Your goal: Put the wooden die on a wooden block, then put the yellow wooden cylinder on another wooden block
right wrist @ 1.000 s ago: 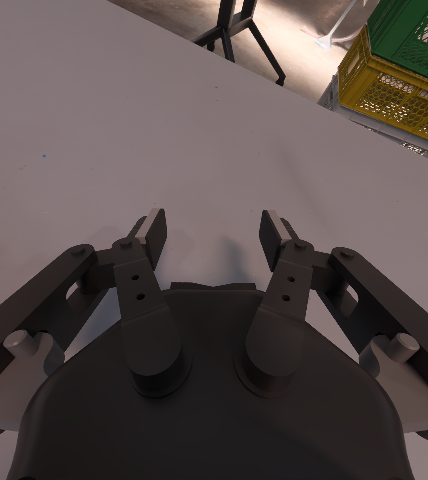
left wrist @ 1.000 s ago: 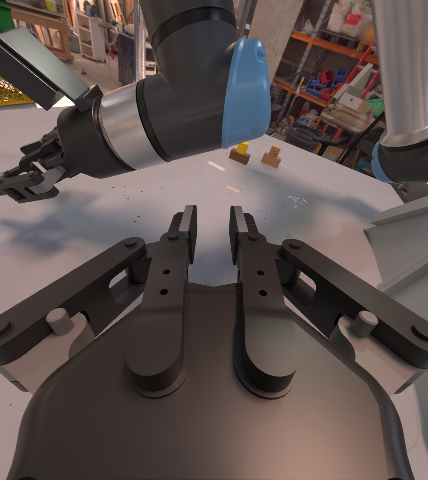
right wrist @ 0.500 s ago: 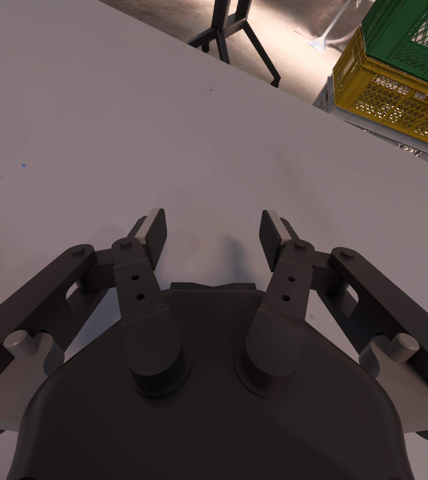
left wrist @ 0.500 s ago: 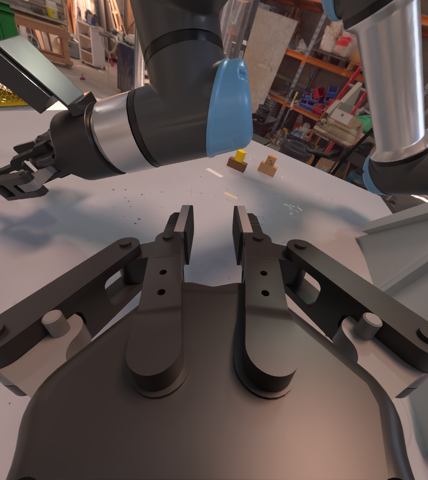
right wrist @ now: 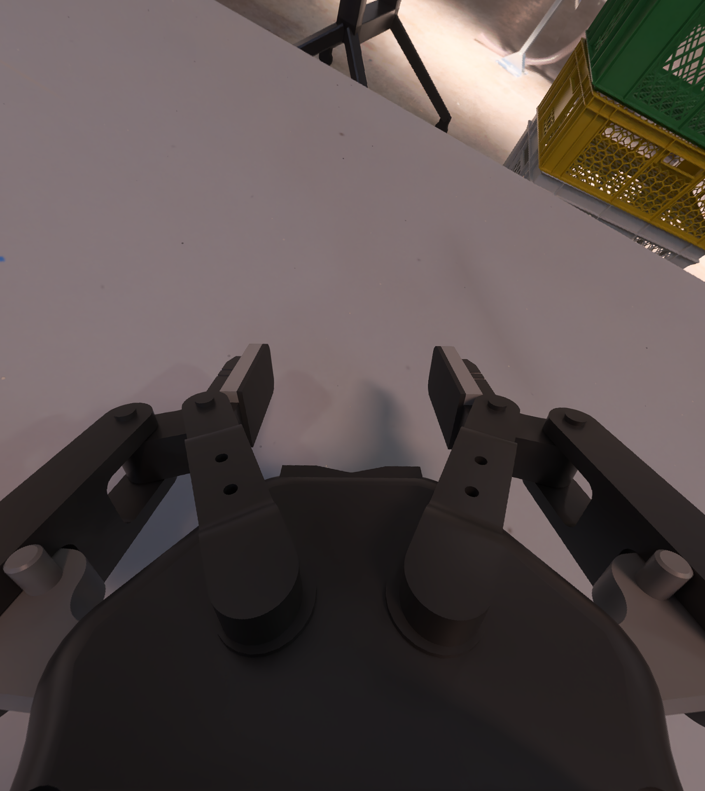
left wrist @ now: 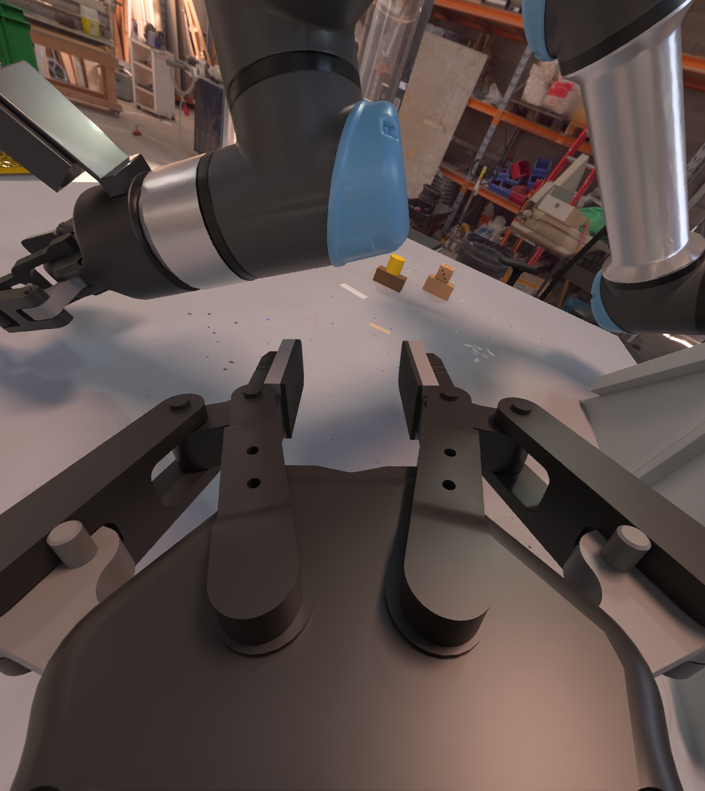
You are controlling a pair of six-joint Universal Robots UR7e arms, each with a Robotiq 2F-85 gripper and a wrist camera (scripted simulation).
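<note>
In the left wrist view, the yellow wooden cylinder point(left wrist: 395, 264) stands upright on a dark wooden block point(left wrist: 389, 279) far across the white table point(left wrist: 171, 385). Just right of it, the wooden die point(left wrist: 445, 272) sits on a light wooden block point(left wrist: 439, 287). My left gripper point(left wrist: 351, 385) is open and empty, well short of them. The right gripper also shows at the far left of the left wrist view point(left wrist: 13, 299), open over the table. In the right wrist view my right gripper point(right wrist: 350, 385) is open and empty above bare table point(right wrist: 171, 192).
The right arm point(left wrist: 256, 205) crosses the upper left wrist view. A grey metal structure point(left wrist: 676, 428) stands at the right. Beyond the table edge, a green crate point(right wrist: 684, 72) is stacked on a yellow crate point(right wrist: 641, 184), beside a black stand point(right wrist: 368, 47).
My left gripper has opened wider and its view has tilted and pulled back a little, so the blocks sit lower. The right gripper view has shifted slightly over the table.
</note>
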